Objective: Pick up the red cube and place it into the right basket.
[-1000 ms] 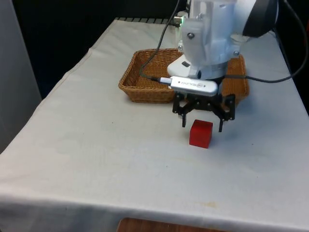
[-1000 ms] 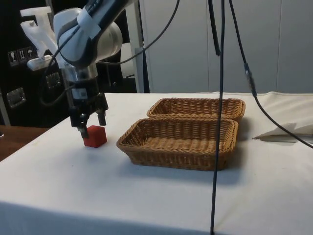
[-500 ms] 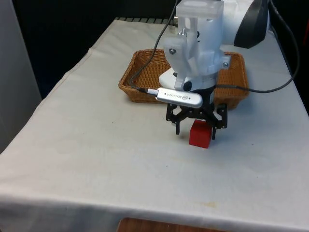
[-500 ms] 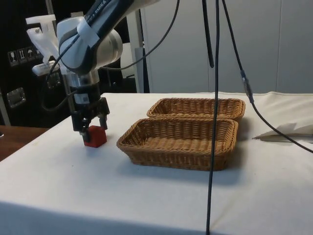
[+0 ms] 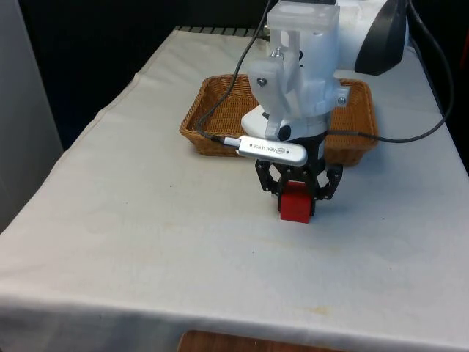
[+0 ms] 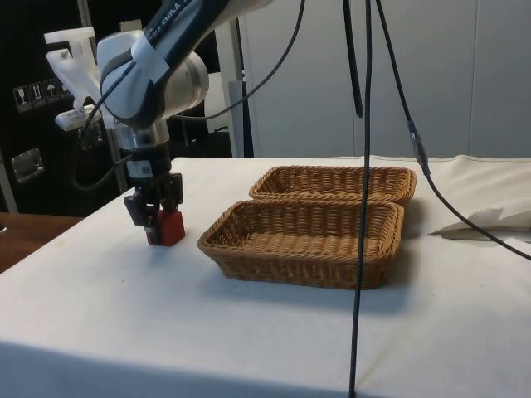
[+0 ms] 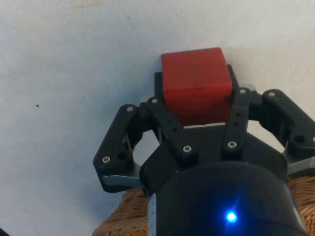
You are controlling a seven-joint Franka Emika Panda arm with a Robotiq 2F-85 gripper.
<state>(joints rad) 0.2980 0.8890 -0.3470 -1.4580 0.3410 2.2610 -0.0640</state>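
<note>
The red cube (image 5: 297, 207) rests on the white cloth, a little nearer the front than the two wicker baskets. My black gripper (image 5: 297, 198) points straight down over it and is shut on the cube, one finger pressed on each side. In the side view the red cube (image 6: 172, 229) sits between the fingers of the gripper (image 6: 158, 224). The wrist view has the cube (image 7: 197, 81) clamped in the gripper (image 7: 197, 98). The basket on the front view's right (image 5: 364, 111) stands just behind the gripper, partly hidden by the arm; it is the near basket (image 6: 303, 242) in the side view.
The second basket (image 5: 217, 121) stands on the front view's left, touching the first; it is the far basket (image 6: 336, 181) in the side view. Black cables (image 6: 363, 207) hang in front of the side camera. White paper (image 6: 489, 222) lies past the baskets.
The gripper came down around the red cube with its fingers open, then shut on it. The cube slid slightly toward the front view's left as the fingers met it.
</note>
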